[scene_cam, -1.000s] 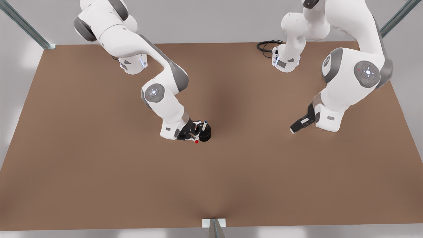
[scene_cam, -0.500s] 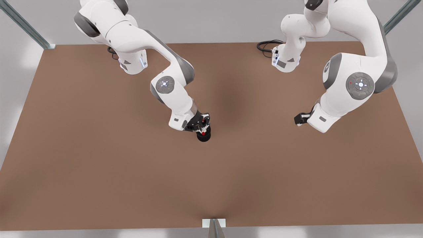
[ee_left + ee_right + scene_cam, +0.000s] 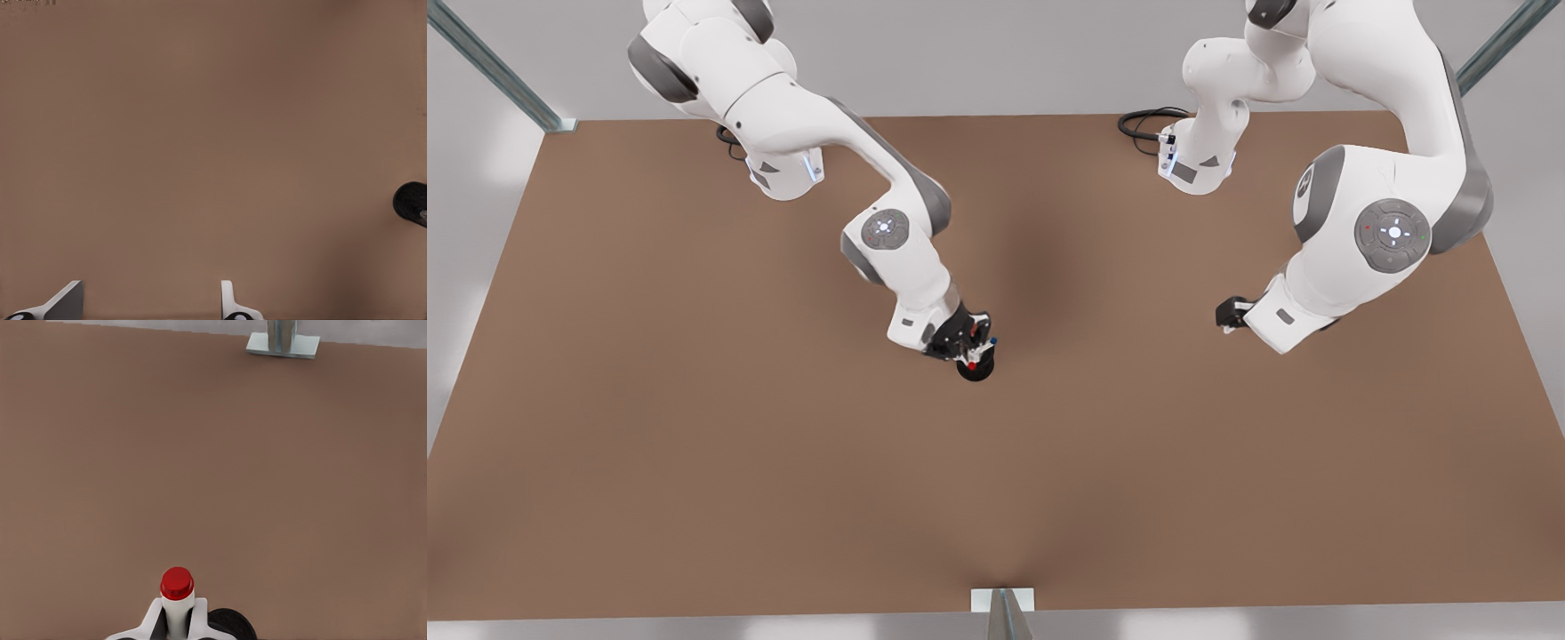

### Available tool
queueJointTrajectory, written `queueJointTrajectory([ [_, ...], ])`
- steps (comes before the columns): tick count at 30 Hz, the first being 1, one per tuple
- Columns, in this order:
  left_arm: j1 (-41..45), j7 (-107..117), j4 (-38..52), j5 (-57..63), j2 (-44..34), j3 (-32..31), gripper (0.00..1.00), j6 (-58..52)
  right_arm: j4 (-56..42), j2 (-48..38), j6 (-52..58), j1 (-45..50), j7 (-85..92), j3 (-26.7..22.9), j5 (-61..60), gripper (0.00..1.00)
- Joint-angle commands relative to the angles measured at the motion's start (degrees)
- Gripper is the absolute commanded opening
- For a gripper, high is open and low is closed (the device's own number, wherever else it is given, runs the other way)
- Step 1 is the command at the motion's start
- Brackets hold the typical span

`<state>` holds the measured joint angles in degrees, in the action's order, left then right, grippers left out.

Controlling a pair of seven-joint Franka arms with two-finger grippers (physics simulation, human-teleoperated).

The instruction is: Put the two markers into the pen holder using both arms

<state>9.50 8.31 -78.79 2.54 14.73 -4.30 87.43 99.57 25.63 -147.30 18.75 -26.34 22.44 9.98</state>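
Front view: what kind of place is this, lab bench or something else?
Likely a simulated test bench: a bare brown table, metal frame posts at its corners, and two base-mounted arms, the right gripper holding a red marker by the pen holder.

The pen holder [image 3: 975, 368] stands mid-table [image 3: 694, 444], the red-capped marker [image 3: 177, 585] directly above it

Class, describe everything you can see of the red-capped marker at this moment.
The red-capped marker has a white barrel topped by a round, glossy red cap, plastic by its look. It stands roughly upright, clamped between the right pincer's fingers, its barrel touching both. Its lower part is hidden. The black pen holder sits right beside it; the front view places both mid-table.
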Motion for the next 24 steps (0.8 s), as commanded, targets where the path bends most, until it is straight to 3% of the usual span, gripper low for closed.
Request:
queueJointTrajectory([
  [1,-0.01,-6.82,0.04,0.01,-0.05,-0.01,1.0,-0.06,0.01,-0.06,-7.38,-0.12,-14.18,-0.29,8.3,0.28],
  [10,0.08,-6.82,0.04,0.01,0.03,-0.01,1.0,-0.06,8.71,-1.2,-12.39,0.41,-15.93,-0.03,9.88,0.28],
  [11,0.08,-6.82,0.04,0.1,0.12,-0.01,1.0,-0.06,9.5,-0.85,-12.31,0.94,-18.57,0.15,10.06,0.93],
  [12,0.08,-6.82,0.04,0.01,0.12,-0.01,1.0,-0.06,10.9,-1.2,-12.39,0.85,-18.84,0.15,11.81,1.0],
  [14,0.08,-6.82,0.04,0.1,0.12,-0.01,1.0,-0.06,11.17,-1.72,-11.78,1.03,-22.09,1.29,11.9,1.0],
  [16,0.08,-6.82,0.04,0.1,0.12,-0.01,1.0,-0.06,6.87,-3.13,-3.09,-1.08,-20.07,1.12,11.99,1.0],
  [19,0.17,-6.82,0.04,0.01,0.12,-0.1,1.0,-0.06,-9.03,-3.66,24.68,-9.34,-5.48,1.38,11.47,1.0],
  [21,0.08,-7.26,0.04,0.45,0.03,-0.19,1.0,-0.5,-19.24,-7.52,45.08,-14.78,0.14,2.7,3.04,1.0],
  [22,0.17,-7.26,0.04,0.62,0.03,-0.19,1.0,-0.59,-18.36,-11.29,47.19,-18.13,6.72,1.47,-1.44,1.0],
  [23,0.17,-7.26,0.04,0.62,0.03,-0.19,1.0,-0.77,-10.38,-19.64,47.37,-17.87,12.43,-5.89,-6.01,1.0],
  [24,0.17,-7.26,0.04,0.71,0.03,-0.19,1.0,-0.77,-8.69,-20.28,48.68,-14.64,18.15,-13.09,-6.2,1.0],
])
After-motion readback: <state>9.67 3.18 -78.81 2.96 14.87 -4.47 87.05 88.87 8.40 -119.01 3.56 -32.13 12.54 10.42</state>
